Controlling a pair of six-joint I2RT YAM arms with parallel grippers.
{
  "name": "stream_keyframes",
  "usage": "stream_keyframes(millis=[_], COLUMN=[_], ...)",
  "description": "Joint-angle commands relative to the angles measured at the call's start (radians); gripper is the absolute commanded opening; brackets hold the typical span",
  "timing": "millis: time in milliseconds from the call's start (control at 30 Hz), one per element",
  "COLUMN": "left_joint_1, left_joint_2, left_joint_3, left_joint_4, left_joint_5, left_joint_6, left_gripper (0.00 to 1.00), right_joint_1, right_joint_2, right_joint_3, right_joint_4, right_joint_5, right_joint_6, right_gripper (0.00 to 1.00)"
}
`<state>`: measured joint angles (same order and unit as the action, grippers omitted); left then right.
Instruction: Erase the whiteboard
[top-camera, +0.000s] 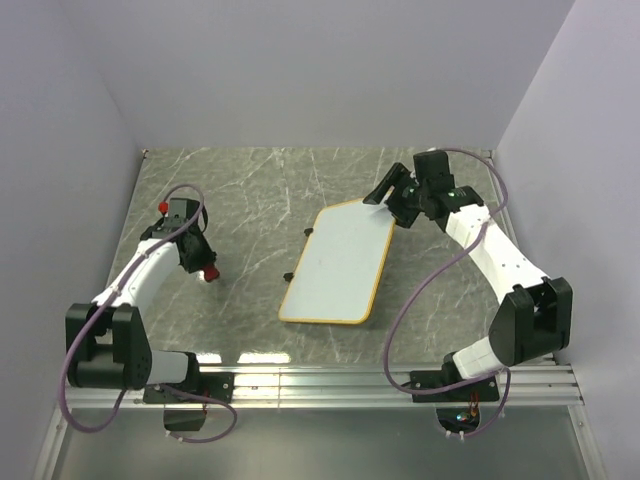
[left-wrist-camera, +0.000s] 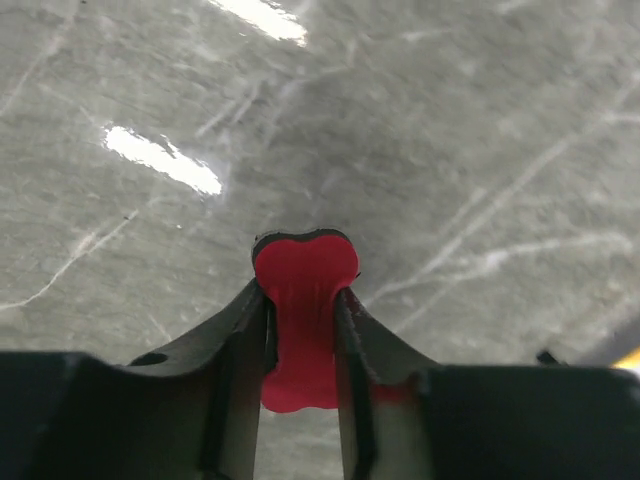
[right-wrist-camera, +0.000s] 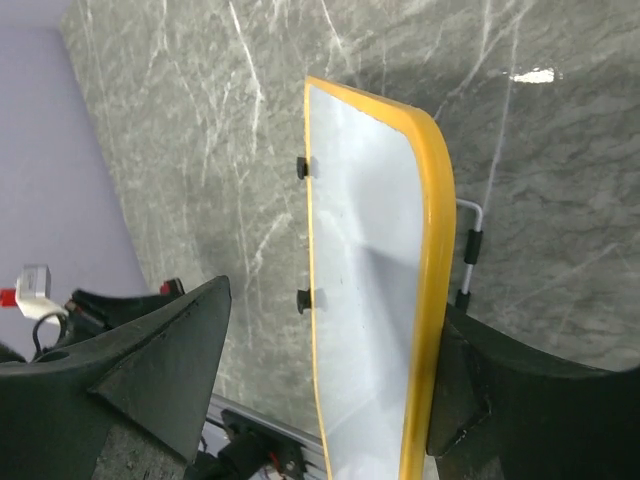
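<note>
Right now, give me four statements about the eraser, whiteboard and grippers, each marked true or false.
1. The left gripper is shut on the red eraser. True.
2. The red eraser rests on the whiteboard. False: it is held over the marble tabletop, left of the whiteboard.
3. The whiteboard shows no scribbles. True.
4. The right gripper is shut. False: its jaws stand wide open at the whiteboard's far right corner.

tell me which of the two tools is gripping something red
The left tool, shut on the small red bow-shaped eraser. The right tool stands open at the far corner of the flat white yellow-rimmed whiteboard, holding nothing red.
</note>
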<state>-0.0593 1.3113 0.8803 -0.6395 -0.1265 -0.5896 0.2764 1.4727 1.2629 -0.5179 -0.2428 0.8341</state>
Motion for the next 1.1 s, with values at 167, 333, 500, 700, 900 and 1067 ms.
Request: stream_keyframes(millis=[167, 333, 500, 700, 900, 1067], left_joint_1=[0.026, 0.027, 0.027, 0.027, 0.027, -0.017], left_joint_2=[0.108, 0.144, 0.148, 0.097, 0.036, 0.011], left_joint_3=[0.029, 0.04, 0.054, 0.147, 0.372, 0.528], left_joint_4=[0.075, 0.089, 0.074, 0.017, -0.084, -0.169], left_joint_5=[-0.104, -0.099, -0.094, -0.062, 0.054, 0.036], left_joint_6=[0.025, 0.017, 0.011, -0.003, 0.005, -0.042], left_gripper=[0.52, 0.67, 0.92, 0.96, 0.96, 0.92], right_joint_1=[-0.045, -0.081, -0.115, -0.137, -0.14, -0.14], right_joint_2=[-0.112, -0.166, -0.209, -0.279, -0.366, -0.423], right_joint_3=[0.09, 0.066, 0.02, -0.017, -0.055, -0.086], right_joint_4=[-0.071, -0.085, -0.097, -0.113, -0.097, -0.103], right_joint_5=[0.014, 0.014, 0.016, 0.022, 0.016, -0.013], right_joint_6=[-0.098, -0.131, -0.151, -0.176, -0.179, -0.162], right_gripper=[0.77, 0.78, 0.78, 0.79, 0.79, 0.79])
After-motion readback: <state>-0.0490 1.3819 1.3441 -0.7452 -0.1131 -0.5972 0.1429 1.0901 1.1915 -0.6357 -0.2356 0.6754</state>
